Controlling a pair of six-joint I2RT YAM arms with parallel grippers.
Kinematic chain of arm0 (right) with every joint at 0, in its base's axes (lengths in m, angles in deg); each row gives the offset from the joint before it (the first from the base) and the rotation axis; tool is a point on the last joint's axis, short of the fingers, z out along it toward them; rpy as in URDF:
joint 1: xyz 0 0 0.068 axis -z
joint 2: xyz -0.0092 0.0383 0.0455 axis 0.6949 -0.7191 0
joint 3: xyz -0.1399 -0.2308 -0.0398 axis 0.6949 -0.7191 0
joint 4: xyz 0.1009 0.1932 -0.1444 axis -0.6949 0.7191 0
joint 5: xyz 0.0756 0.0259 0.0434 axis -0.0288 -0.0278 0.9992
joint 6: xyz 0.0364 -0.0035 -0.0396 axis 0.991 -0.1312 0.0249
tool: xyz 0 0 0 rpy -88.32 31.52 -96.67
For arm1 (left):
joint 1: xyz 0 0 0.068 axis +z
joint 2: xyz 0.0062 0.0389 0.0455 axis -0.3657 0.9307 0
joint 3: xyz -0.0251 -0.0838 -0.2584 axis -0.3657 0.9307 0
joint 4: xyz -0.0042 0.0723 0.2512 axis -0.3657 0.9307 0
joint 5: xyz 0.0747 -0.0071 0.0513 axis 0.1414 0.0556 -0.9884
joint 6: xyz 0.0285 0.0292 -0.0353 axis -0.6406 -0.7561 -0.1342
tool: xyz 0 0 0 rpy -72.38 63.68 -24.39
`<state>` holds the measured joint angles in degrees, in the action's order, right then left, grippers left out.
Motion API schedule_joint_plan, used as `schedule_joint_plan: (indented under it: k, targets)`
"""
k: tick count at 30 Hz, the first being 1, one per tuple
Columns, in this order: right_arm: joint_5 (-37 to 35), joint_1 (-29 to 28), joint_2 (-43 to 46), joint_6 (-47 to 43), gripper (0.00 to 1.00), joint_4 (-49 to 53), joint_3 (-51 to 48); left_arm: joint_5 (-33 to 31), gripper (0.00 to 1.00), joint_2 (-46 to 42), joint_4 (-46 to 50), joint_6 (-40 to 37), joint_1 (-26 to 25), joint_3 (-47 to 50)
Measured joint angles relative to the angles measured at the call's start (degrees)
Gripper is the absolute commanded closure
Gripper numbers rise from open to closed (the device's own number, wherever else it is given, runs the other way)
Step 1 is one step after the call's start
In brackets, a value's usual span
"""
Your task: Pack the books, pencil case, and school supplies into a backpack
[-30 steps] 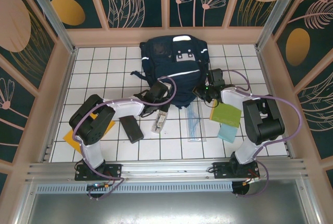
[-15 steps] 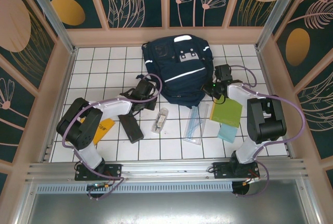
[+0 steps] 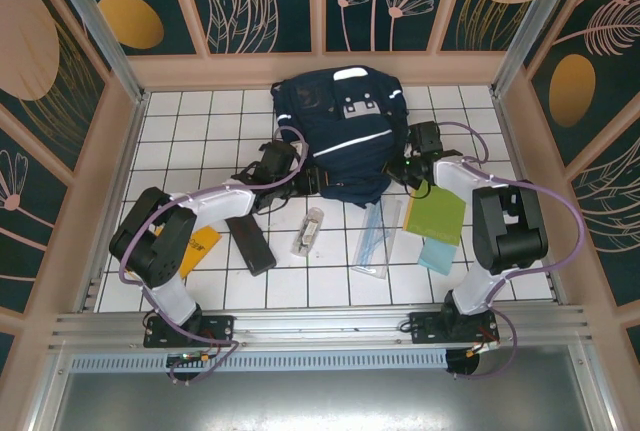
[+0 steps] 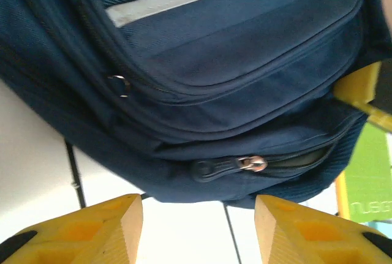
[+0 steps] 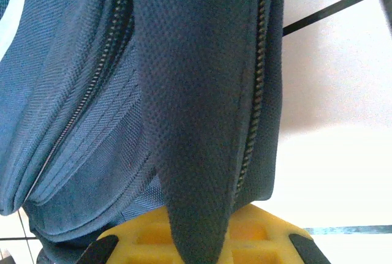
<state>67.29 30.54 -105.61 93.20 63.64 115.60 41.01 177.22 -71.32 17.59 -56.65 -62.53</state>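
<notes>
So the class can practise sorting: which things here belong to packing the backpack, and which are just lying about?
Belong to the job: backpack, yellow-green book, orange book, black pencil case, clear ruler set, small clear tube, teal pad.
Just there: tiled table, patterned walls, metal rail.

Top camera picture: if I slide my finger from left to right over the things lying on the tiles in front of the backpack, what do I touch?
orange book → black pencil case → small clear tube → clear ruler set → green book
</notes>
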Motion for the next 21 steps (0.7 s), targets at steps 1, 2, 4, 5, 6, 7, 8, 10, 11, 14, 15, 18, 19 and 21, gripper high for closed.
schedule_joint_plan:
  k: [1, 2, 4, 5, 6, 7, 8, 10, 11, 14, 15, 18, 19, 21]
  targets:
    - [0.24, -0.33, 0.00, 0.04, 1.00, -0.02, 0.00, 0.74, 0.48, 0.42, -1.14, 1.60, 0.00, 0.02]
    - [0.39, -0.57, 0.00, 0.13, 1.00, -0.09, 0.00, 1.49, 0.47, 0.90, -2.21, 2.78, 0.00, 0.02]
    - [0.55, -0.98, 0.00, 0.24, 1.00, -0.22, 0.00, 3.28, 0.47, 2.69, -4.68, 5.27, 0.00, 0.02]
    - [0.59, -1.11, 0.00, 0.28, 1.00, -0.24, 0.00, 3.98, 0.47, 3.65, -5.53, 6.25, 0.00, 0.02]
    - [0.61, -1.22, 0.00, 0.42, 1.00, -0.26, 0.00, 4.76, 0.47, 4.79, -6.19, 7.17, 0.00, 0.02]
    - [0.61, -1.27, 0.00, 0.44, 1.00, -0.31, 0.00, 5.27, 0.48, 5.86, -6.71, 8.02, 0.00, 0.02]
    - [0.61, -1.27, 0.00, 0.44, 1.00, -0.33, 0.00, 5.66, 0.48, 6.64, -7.13, 8.52, 0.00, 0.02]
    - [0.61, -1.27, 0.00, 0.46, 1.00, -0.35, 0.00, 6.05, 0.48, 8.09, -7.52, 9.27, 0.00, -0.39]
    - [0.61, -1.27, 0.00, 0.46, 1.00, -0.35, 0.00, 6.10, 0.48, 8.39, -7.52, 9.49, 0.00, -0.76]
    - [0.61, -1.27, 0.00, 0.48, 1.00, -0.39, 0.00, 6.10, 0.48, 8.66, -7.54, 9.88, 0.00, -1.44]
    - [0.63, -1.27, 0.00, 0.59, 1.00, -0.42, 0.00, 6.08, 0.48, 8.74, -7.54, 10.05, 0.00, -1.55]
    - [0.61, -1.31, 0.00, 0.61, 1.00, -0.44, 0.00, 5.97, 0.49, 9.42, -7.61, 10.12, 0.00, -2.08]
    - [0.61, -1.33, 0.00, 0.61, 1.00, -0.46, 0.00, 5.81, 0.50, 9.66, -7.69, 10.14, 0.00, -2.23]
    - [0.59, -1.42, 0.00, 0.63, 1.00, -0.81, -0.02, 5.01, 0.54, 10.47, -8.00, 10.47, 0.00, -2.69]
